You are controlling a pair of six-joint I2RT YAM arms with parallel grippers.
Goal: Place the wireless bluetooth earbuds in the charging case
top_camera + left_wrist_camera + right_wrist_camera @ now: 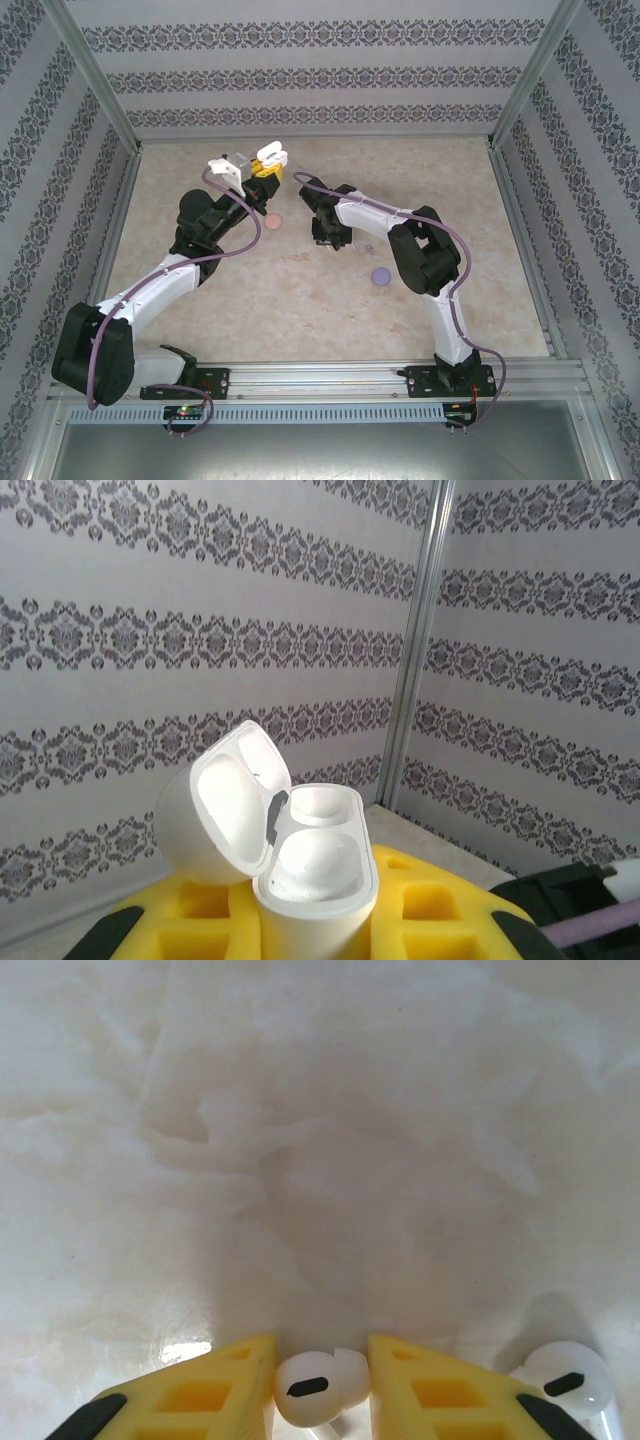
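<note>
White earbud crosswise between the right jaws, not yet gripped; left jaws tight on upright, open-lidded charging case.

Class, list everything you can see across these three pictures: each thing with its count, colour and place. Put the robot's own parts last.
Earbuds: two, white, on the table; one between the right gripper's fingers, which touch it, the other lying just to its right.
Open case: one, white, lid up, held off the table by the left gripper.
Round cases: two, one pink, one purple, on the table.
Small speck: one, pale purple, on the table by the right arm; too small to identify.
Table: one, pale marbled.
Walls: three, patterned grey and white.
Arms: two, black and white.
Grippers: two, yellow-fingered; left gripper, right gripper.
</note>
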